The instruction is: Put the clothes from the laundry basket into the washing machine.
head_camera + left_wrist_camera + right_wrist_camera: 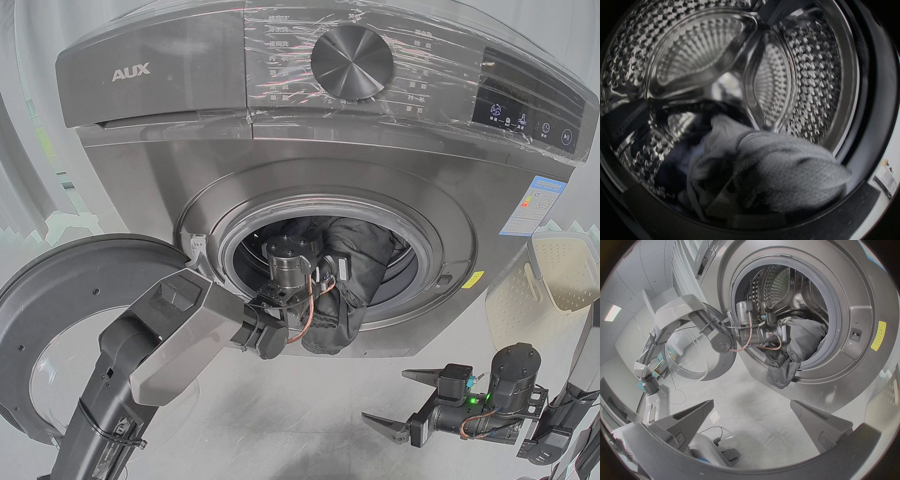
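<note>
- Dark garment (353, 275): 1 pc, draped over the lower rim of the washer (187, 162) mouth, part inside, part hanging out front. It touches the L gripper (329, 269) on its R side.
- L gripper: at the mouth, aimed into the drum (800, 78). Fingers in the cloth, nearly shut, pinching.
- Ahead of L gripper, behind the garment: 1 dark blue cloth (670, 175) and 1 pale cloth (725, 128).
- R gripper (384, 395): fingers spread wide, nothing between them. It sits low out front, well apart from the garment.
- 1 cream basket (565, 275) above and beyond the R gripper.
- 1 door (62, 294), swung open, outboard of the L arm.
</note>
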